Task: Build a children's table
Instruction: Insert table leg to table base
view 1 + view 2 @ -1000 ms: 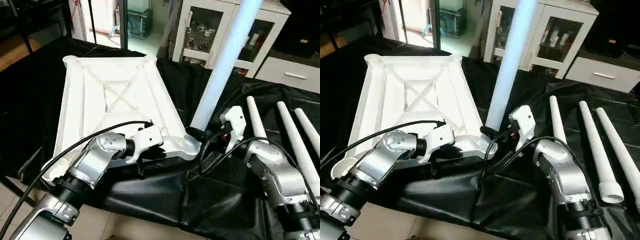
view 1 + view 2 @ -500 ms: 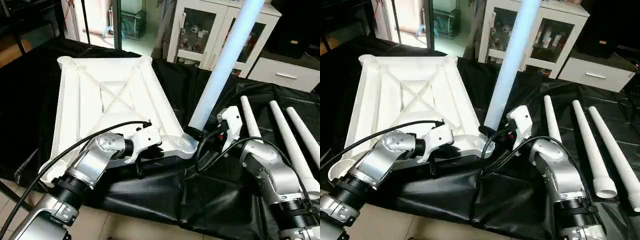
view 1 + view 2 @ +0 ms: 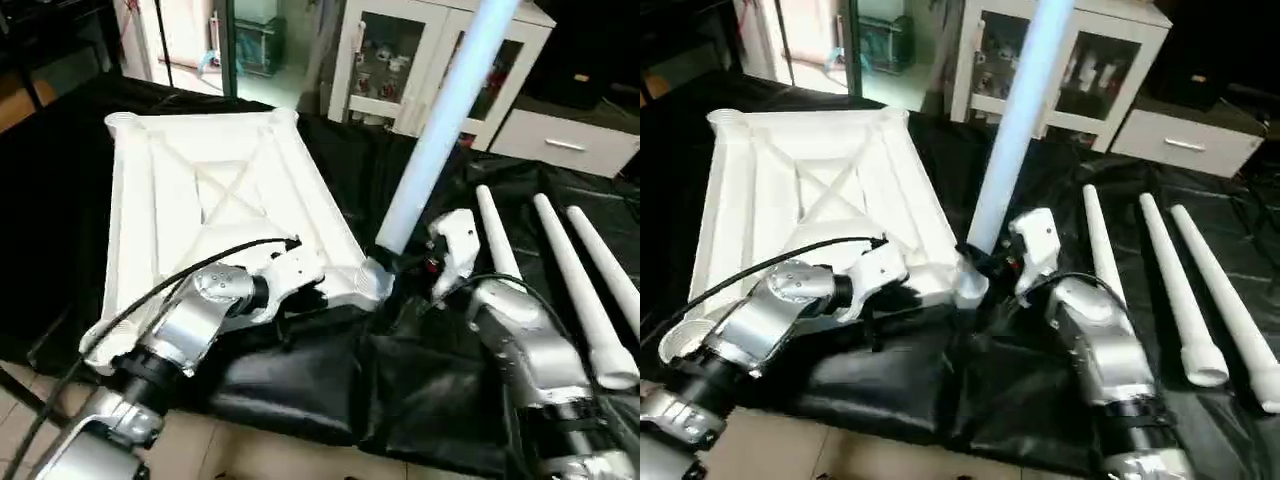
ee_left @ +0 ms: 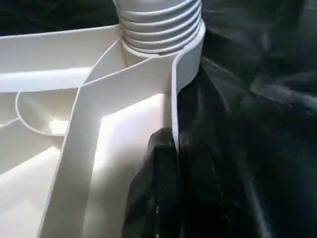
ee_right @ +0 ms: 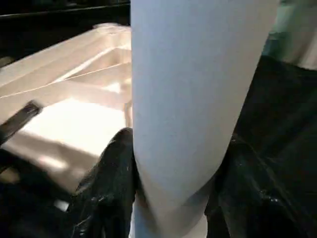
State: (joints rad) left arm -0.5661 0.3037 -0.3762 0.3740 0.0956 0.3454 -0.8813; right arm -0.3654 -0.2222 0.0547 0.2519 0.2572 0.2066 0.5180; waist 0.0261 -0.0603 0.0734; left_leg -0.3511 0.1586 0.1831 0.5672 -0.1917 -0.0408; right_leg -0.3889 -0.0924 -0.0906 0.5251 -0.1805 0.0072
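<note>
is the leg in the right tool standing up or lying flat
Standing up, leaning a little. The leg rises from the right tool at the tabletop's near corner socket, while three spare legs lie flat on the black sheet.

The children's table top (image 3: 200, 190) is white, an X of ribs crossing its underside. White legs (image 3: 560, 270) lie on the desk's black sheet (image 3: 420, 380). The upright leg (image 3: 440, 120) looks faintly bluish, perhaps from lighting. Both forearms (image 3: 190, 325) are silver.

Head pair looks down over both forearms; wrist cameras sit close — sharing the table top (image 3: 215, 190) corner.
</note>
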